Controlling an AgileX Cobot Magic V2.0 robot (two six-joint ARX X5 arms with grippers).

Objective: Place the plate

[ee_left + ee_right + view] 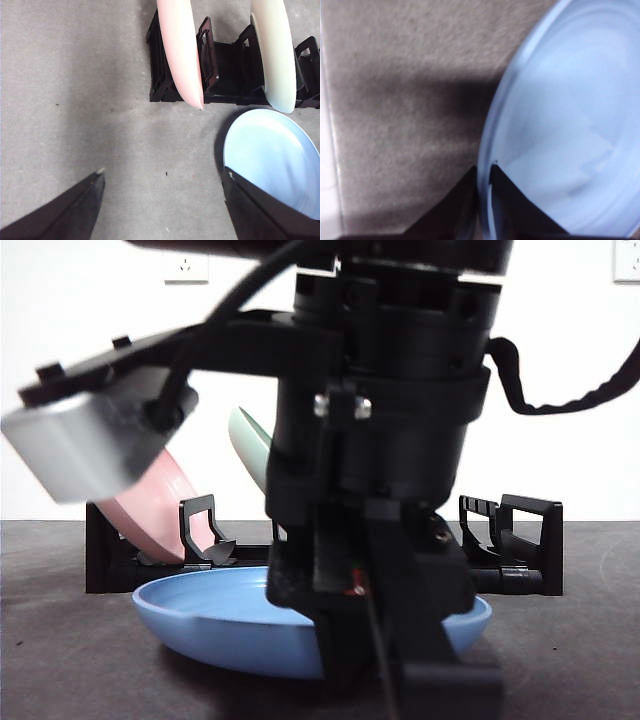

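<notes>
A light blue plate (220,615) lies low on the dark table, just in front of the black dish rack (520,540). My right gripper (345,640) comes down at the plate's near rim, and in the right wrist view it (484,172) is shut on the rim of the plate (570,125). My left gripper (164,172) is open and empty, held high over bare table to the side of the plate (272,155). I cannot pick it out in the front view.
A pink plate (150,510) and a pale green plate (250,445) stand on edge in the rack, also in the left wrist view, pink (180,50) and pale (275,55). The rack (230,65) has open slots toward its other end.
</notes>
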